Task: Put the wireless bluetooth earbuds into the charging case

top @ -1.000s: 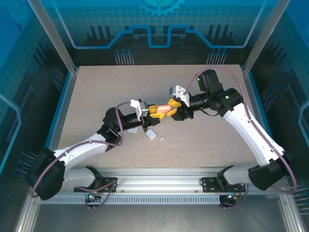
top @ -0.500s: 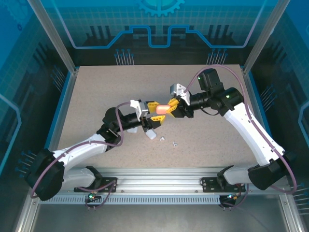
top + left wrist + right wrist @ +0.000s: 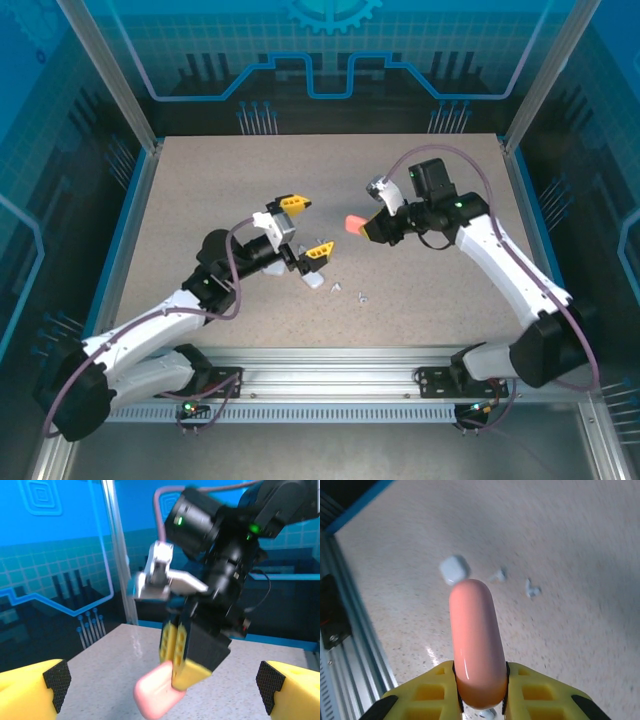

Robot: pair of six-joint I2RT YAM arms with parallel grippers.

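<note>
Blue panelled walls and metal posts close in a speckled desk [image 3: 200, 180], seen from above. Half a second ago both grippers met over the middle of it with a pink case between them. Now they have drawn apart. The left gripper [image 3: 306, 227] has let go and pulled back to the left, its yellow fingers spread as wide as they go and holding nothing. The right gripper [image 3: 365, 226] has closed on the pink case [image 3: 353, 223] and holds it alone, lifted off the desk right of centre. Below the left gripper a white case [image 3: 313, 281] lies on the desk, with two small white earbuds [image 3: 337, 288] just to its right, nearer the arms' bases.

From the left wrist, the two black-padded yellow fingertips sit far apart at the bottom corners with clear space between them. Beyond them hangs the right gripper, clamped on one end of the pink case, which juts out and down below its fingers.

From the right wrist, the pink case stands out lengthwise from between the closed yellow fingers, smooth and rounded; I cannot make out a lid seam. Far beneath it on the desk are the white case and the earbuds beside it.

This looks like a finished handover. The case is secured in the right gripper, leaving the left free to fetch an earbud. No earbud is in a case yet, and the pink case probably still has to be opened.
</note>
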